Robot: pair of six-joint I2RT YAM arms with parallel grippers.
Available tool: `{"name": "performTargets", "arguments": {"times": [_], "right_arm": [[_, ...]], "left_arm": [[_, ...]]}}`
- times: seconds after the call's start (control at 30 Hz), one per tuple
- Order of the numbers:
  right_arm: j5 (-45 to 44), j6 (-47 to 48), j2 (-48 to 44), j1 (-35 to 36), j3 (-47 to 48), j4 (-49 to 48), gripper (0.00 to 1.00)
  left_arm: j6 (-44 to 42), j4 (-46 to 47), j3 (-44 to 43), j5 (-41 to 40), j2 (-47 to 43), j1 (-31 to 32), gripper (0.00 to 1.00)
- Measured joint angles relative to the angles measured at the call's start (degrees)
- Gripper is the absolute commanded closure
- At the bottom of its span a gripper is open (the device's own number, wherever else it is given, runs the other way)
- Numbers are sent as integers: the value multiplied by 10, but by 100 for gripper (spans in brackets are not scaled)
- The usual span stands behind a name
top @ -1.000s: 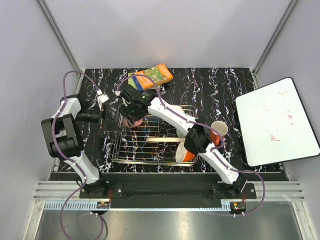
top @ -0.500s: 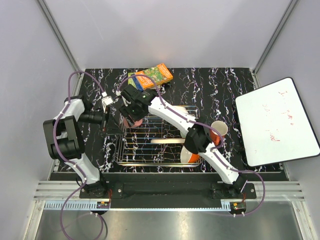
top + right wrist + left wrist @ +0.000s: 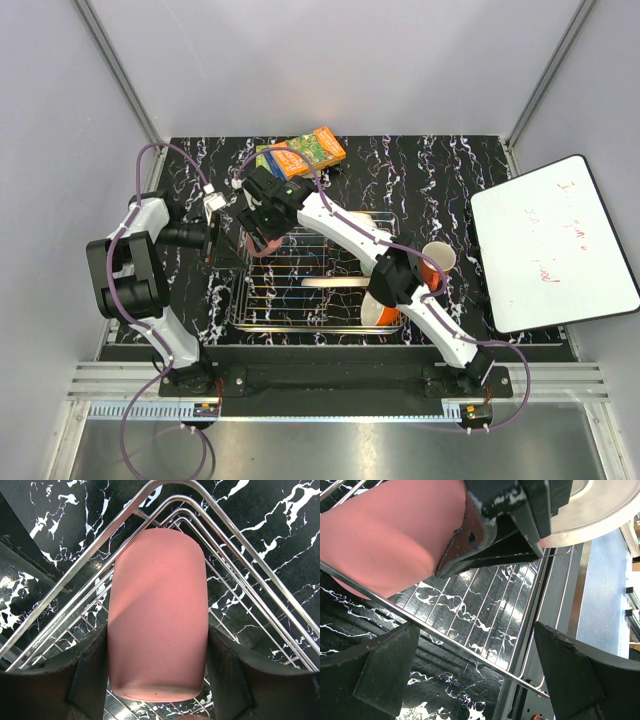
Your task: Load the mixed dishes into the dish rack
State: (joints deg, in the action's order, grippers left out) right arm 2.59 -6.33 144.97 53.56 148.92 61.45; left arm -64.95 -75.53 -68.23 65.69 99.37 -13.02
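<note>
The dish rack [image 3: 300, 300] of silver wire stands mid-table. My right gripper [image 3: 262, 240] is shut on the pink cup [image 3: 157, 615] and holds it over the rack's far left corner [image 3: 165, 487], fingers [image 3: 90, 680] on both its sides. My left gripper [image 3: 220, 240] is open at the rack's left side, and the rim wire [image 3: 470, 642] runs between its jaws [image 3: 480, 680]. The pink cup [image 3: 385, 535] also shows in the left wrist view. An orange bowl with white inside [image 3: 378, 312] lies in the rack's near right corner. An orange-red mug [image 3: 437, 258] lies right of the rack.
Colourful books [image 3: 302, 150] lie behind the rack at the table's far edge. A whiteboard [image 3: 550, 245] lies at the right edge. A pale plate edge [image 3: 605, 505] shows at the top right of the left wrist view. Grey walls enclose the table.
My left arm has shifted slightly at the rack's left edge. My right gripper still holds the pink cup at the same corner, barely moved.
</note>
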Motion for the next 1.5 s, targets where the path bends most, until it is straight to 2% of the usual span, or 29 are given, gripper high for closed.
{"name": "performTargets", "arguments": {"times": [0.87, 1.23, 1.5], "right_arm": [[-28, -5, -1, -1, 5, -42, 100], [-71, 14, -66, 1, -91, -44, 100], [-69, 22, -71, 8, -120, -31, 100]], "left_arm": [[-2, 0, 0, 0, 0, 0, 1], [-1, -4, -2, 0, 1, -3, 1], [1, -12, -8, 3, 1, -10, 1]]}}
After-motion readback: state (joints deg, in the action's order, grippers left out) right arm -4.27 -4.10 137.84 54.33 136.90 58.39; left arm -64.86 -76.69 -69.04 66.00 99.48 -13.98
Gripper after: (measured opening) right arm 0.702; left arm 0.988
